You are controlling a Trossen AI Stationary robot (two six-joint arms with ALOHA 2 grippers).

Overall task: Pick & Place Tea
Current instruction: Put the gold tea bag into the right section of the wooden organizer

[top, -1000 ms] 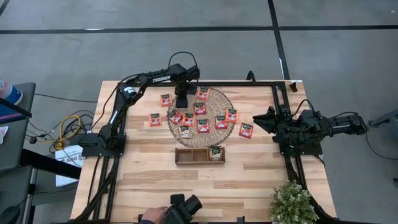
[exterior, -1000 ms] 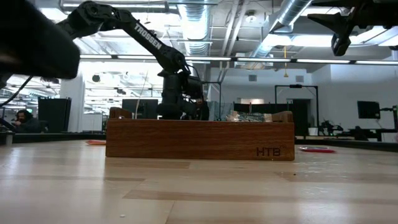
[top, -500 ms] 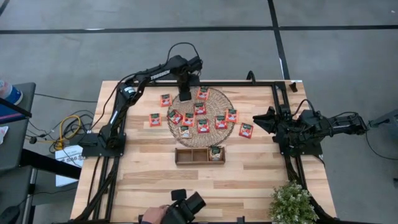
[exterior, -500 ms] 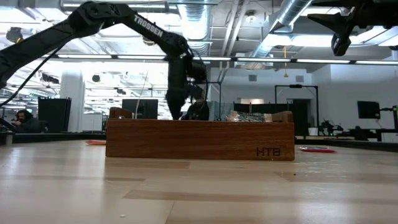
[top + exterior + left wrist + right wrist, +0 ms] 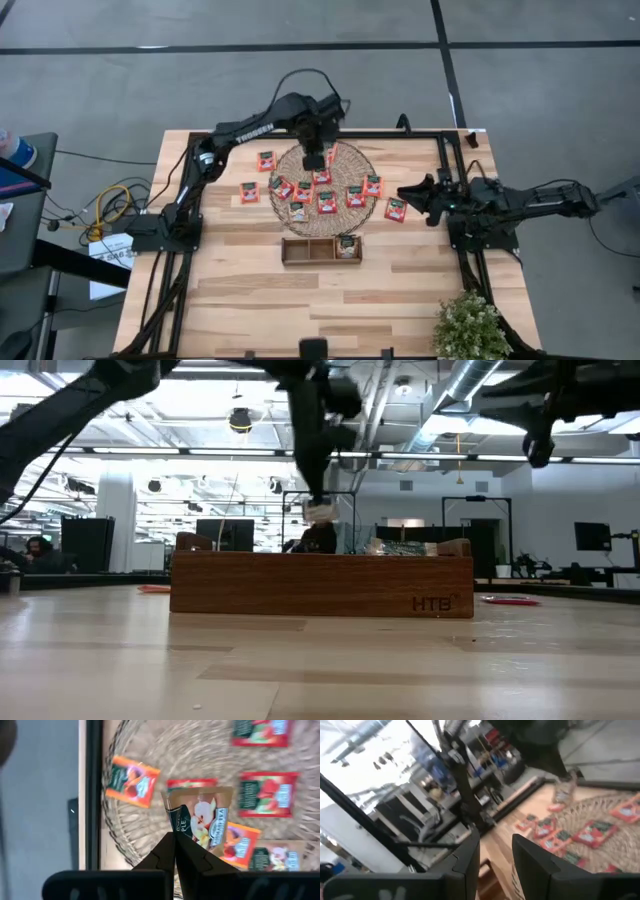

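Several red-orange tea sachets (image 5: 327, 202) lie flat on the round woven mat (image 5: 350, 160); others lie on the table beside it (image 5: 249, 192), (image 5: 396, 209). One sachet (image 5: 347, 246) sits in the right compartment of the brown wooden tray (image 5: 300, 250). My left gripper (image 5: 316, 160) hangs above the mat's far half, shut on a pale tea sachet (image 5: 202, 817). My right gripper (image 5: 403, 192) hovers open at the mat's right, holding nothing. My left gripper pinches the pale sachet by a corner of its dark green end (image 5: 178, 827) between its two fingers (image 5: 165, 851). The fingers come from above, pointing steeply down. The sachet (image 5: 320, 512) hangs below the fingertips, lifted clear of the mat.
A potted plant (image 5: 468, 325) stands at the table's near right corner. Black frame rails (image 5: 440, 160) run along the table's left, right and far sides. Bare wood lies between the tray and the near edge.
My left gripper has risen from the mat and gone toward the table's right, carrying the pale sachet up clear of the mat. My right gripper has reached a little toward the mat. A person's hand with a dark device at the near edge has left the high view.
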